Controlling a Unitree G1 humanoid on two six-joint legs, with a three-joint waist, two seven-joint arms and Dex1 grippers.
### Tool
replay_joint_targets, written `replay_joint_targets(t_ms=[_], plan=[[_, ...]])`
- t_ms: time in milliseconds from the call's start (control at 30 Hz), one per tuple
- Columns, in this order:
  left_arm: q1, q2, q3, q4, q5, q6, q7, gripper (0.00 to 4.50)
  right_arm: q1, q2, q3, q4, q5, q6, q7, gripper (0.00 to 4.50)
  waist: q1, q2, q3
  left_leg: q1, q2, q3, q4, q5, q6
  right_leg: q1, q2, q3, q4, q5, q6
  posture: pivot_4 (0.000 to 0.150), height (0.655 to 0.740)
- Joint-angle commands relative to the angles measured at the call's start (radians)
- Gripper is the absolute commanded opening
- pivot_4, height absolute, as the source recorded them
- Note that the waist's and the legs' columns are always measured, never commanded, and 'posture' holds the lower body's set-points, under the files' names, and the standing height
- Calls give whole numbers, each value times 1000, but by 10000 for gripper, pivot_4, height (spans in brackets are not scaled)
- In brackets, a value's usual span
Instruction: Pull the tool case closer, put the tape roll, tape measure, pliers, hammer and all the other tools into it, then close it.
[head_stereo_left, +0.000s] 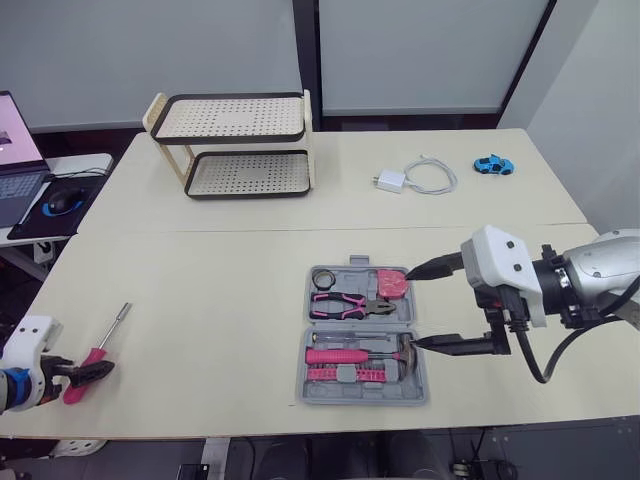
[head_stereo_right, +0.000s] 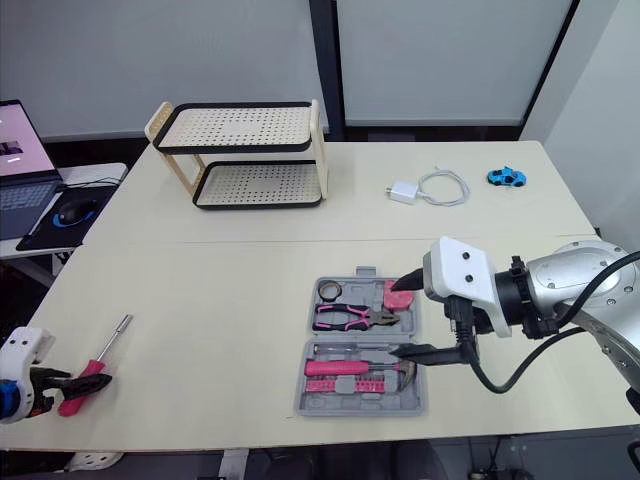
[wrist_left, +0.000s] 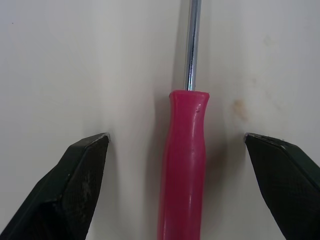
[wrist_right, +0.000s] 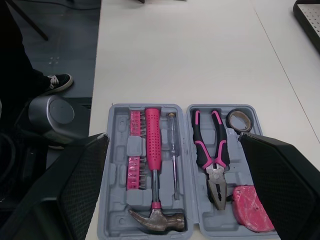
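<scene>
Grey plastic tool case (head_stereo_left: 362, 335) lies open and flat on the cream worktop (head_stereo_left: 200, 290), right of centre and close to the near edge.

Contents, far half:
- black tape roll (head_stereo_left: 323, 276) in the left corner
- pink-and-black pliers (head_stereo_left: 345, 305) lying crosswise
- pink tape measure (head_stereo_left: 391, 283) in the right corner

Contents, near half:
- hammer (head_stereo_left: 360, 355) with a pink grip, its head toward the robot's right
- thin clear-handled screwdriver (wrist_right: 173, 150) just beside the hammer
- rows of pink bits (head_stereo_left: 345, 374) along the near edge

Lid not closed.

Right end effector (head_stereo_left: 412, 308): spread wide and empty, at the case's right edge. One finger tip is over the tape measure and the other is by the hammer head. In the right wrist view its fingers (wrist_right: 75, 190) frame most of the case.

Left end effector (wrist_left: 176, 140): low over the near left corner of the worktop, well apart from the case. It is open, with one finger (wrist_left: 75, 185) on each side of a red-handled screwdriver (head_stereo_left: 97, 356). The left wrist view shows bare worktop between each tip and the handle, so there is no grip. The screwdriver lies flat with its steel shaft pointing away from the robot.

Other items on the far part of the worktop:
- two-tier perforated rack (head_stereo_left: 240, 145), left of centre
- white charger (head_stereo_left: 392, 181) with its coiled cable (head_stereo_left: 435, 178)
- blue toy car (head_stereo_left: 493, 165) further right

A laptop (head_stereo_left: 15, 160) and a mouse (head_stereo_left: 62, 203) sit on a side desk at far left.
</scene>
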Motion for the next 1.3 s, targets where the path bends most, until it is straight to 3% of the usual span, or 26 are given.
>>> replay_joint_targets(t_ms=[33, 400, 433, 633, 867, 1100, 1300], plan=[[-10, -16, -18, 29, 20, -24, 7, 41079, -15, -22, -51, -24, 25, 8, -7, 45000, 1, 0, 0, 0, 0, 0, 0, 0, 0, 0, 0, 0, 0, 0, 0, 1500, 7400], [-52, -39, -24, 47, 26, -61, -24, 7582, -3, -46, -73, -38, 51, 35, -18, 45000, 4, 5, -2, 0, -1, 0, 0, 0, 0, 0, -1, 0, 1, 0, 0, 1500, 7400], [-53, -32, -19, 44, 22, -62, -32, 6570, 1, -47, -74, -42, 53, 35, -21, 45000, 4, 5, -2, 0, -1, 0, 0, 0, 0, 0, -1, 0, 1, 0, 0, 1500, 7400], [-15, -11, 12, -77, -24, -38, -103, 6604, 26, -52, -84, -54, 59, 32, -37, 45000, 2, 5, -2, 0, -1, 0, 0, 0, 0, 0, -1, 0, 1, 0, 0, 1500, 7400], [257, -31, 100, -556, -138, 108, -132, 4941, 69, -68, -99, -63, 52, 10, -21, 45000, -1, 3, -2, -1, 1, 0, 0, 0, 0, -1, -3, 1, -1, 0, 0, 1500, 7400], [449, -141, 118, -978, -196, 241, -8, 4929, 78, -67, -83, -53, 34, -15, -10, 45000, 2, 3, -1, -1, 2, 0, -1, 0, 0, 1, -3, 1, -3, 0, 0, 1500, 7400], [412, -224, 26, -1097, -145, 322, 153, 4926, 76, -69, -66, -43, 16, -31, -1, 45000, 8, 3, -1, 0, 0, -1, -1, 0, 0, 4, -2, 0, -5, 0, 0, 1500, 7400]])
